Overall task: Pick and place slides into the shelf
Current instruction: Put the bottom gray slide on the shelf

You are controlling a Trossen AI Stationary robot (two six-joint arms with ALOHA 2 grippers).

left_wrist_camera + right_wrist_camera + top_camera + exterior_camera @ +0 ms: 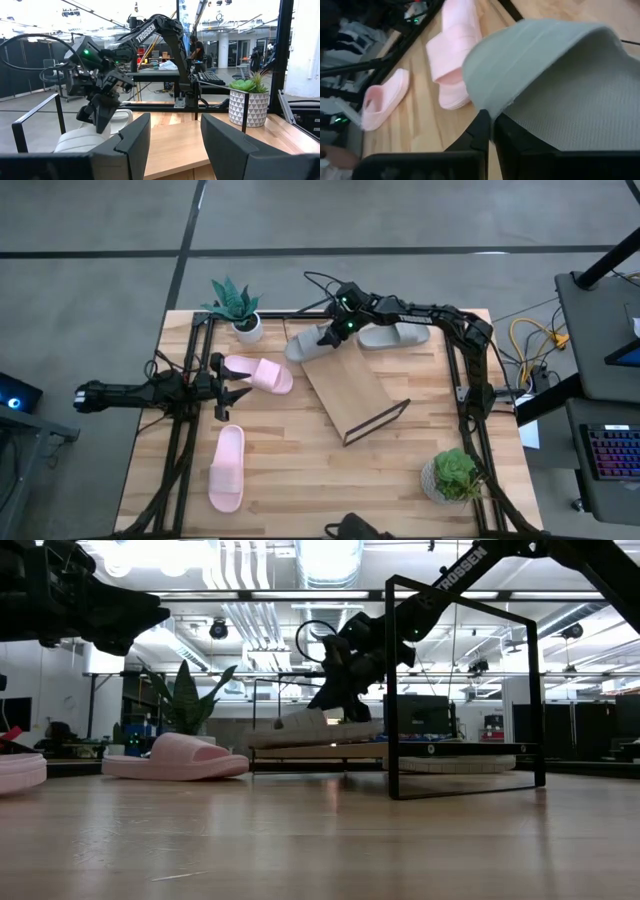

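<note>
Right hand (328, 336) pinched shut on a grey slide (312, 343) at the shelf's (352, 390) upper end.

Seen from above, my fingers nip that slide's edge at about twelve o'clock on the desk (300, 470). A second grey slide (396, 334) lies just beside it. My left hand (228, 384) hovers at nine o'clock, partly open, holding nothing, beside one pink slide (260, 372); another pink slide (228, 468) lies toward seven.

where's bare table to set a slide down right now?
Free: front middle, between the pink slide and the succulent pot, below the shelf. Crowded: back edge, where the right gripper is shut on a grey slide beside the second grey slide.
</note>
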